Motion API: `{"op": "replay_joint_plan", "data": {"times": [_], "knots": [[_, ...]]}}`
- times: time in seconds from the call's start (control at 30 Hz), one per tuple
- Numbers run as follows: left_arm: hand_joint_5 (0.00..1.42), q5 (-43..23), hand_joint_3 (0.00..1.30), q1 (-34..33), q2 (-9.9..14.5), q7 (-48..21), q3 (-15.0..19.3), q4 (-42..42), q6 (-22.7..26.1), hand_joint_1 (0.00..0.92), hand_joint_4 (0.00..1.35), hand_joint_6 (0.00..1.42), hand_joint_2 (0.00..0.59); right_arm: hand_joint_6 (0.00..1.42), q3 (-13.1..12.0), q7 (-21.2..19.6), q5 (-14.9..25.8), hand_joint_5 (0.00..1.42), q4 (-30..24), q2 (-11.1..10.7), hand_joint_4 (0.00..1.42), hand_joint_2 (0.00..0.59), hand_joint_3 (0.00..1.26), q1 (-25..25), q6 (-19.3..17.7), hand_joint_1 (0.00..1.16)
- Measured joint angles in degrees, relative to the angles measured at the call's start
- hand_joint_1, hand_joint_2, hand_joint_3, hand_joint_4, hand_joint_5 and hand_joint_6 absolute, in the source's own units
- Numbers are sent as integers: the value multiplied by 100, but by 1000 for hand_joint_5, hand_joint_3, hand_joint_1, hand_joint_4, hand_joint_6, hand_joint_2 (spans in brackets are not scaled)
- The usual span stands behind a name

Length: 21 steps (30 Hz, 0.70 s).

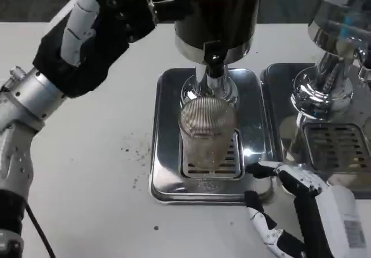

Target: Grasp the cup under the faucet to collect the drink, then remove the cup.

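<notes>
On the white table (87, 171), the cup (206, 133) stands on a steel tray (165, 153); right hand (301, 206) fingers spread empty, left hand (136, 6) unclear.

A clear cup (207, 133), ribbed with fine vertical lines, is seen on a silver slotted drip tray (168, 153). The dispenser (217, 14) above it is dark with a chrome base and a black faucet (213, 61). The worktop (93, 177) is white, flecked with small dark specks. The left hand (136, 6) is black; the right hand (307, 203) is white with black fingers.
</notes>
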Motion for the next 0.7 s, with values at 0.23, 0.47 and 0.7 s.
{"op": "replay_joint_plan", "data": {"times": [0.23,0.47,0.7], "knots": [[218,122,231,-340,-272,-431,17,151,773,0,172,142,186,361,-7,-24,2,415,7,48,481,417,491,53,-3,510],[182,463,196,-581,-665,-529,29,718,930,0,127,112,185,359,-44,-98,93,415,12,160,481,417,491,158,-3,511],[167,920,177,-735,-854,-675,20,1170,892,0,119,94,184,358,-54,-211,84,409,-8,236,481,417,491,312,-3,511]]}}
